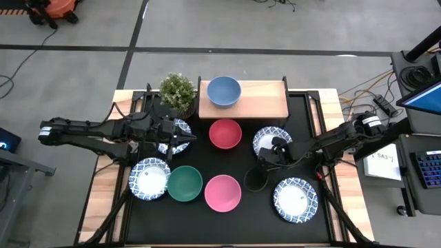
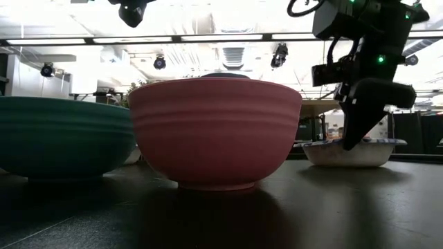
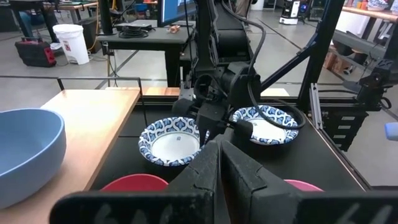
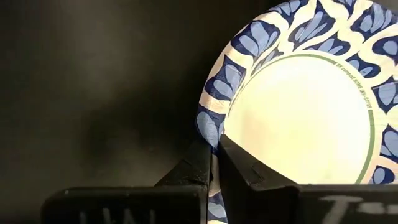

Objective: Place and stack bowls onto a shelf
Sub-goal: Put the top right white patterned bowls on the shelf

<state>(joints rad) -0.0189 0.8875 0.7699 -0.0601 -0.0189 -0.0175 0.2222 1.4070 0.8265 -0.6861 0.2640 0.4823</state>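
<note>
A blue bowl (image 1: 224, 91) sits on the light-wood shelf (image 1: 265, 101) at the far side. On the black table stand a red bowl (image 1: 225, 133), a green bowl (image 1: 185, 183), a pink bowl (image 1: 222, 192) and white blue-rimmed bowls (image 1: 149, 178) (image 1: 295, 200) (image 1: 274, 140). My right gripper (image 1: 264, 157) is shut on the rim of the last of these white bowls (image 4: 298, 118). My left gripper (image 1: 187, 138) is shut and empty (image 3: 221, 155) over the right edge of a fourth white bowl (image 1: 176, 128), which it partly hides. My right gripper pinches the white bowl's blue-patterned rim (image 4: 208, 127) on its near-left side, one finger inside the bowl and one outside. The fingers (image 2: 356, 128) come down at a slant from above. The bowl (image 2: 348, 152) sits upright, its base on the table.
A small potted plant (image 1: 178, 91) stands left of the shelf, just beyond my left arm. A loop of my right arm's cable hangs between the pink bowl and the near-right white bowl. The shelf has bare wood right of the blue bowl.
</note>
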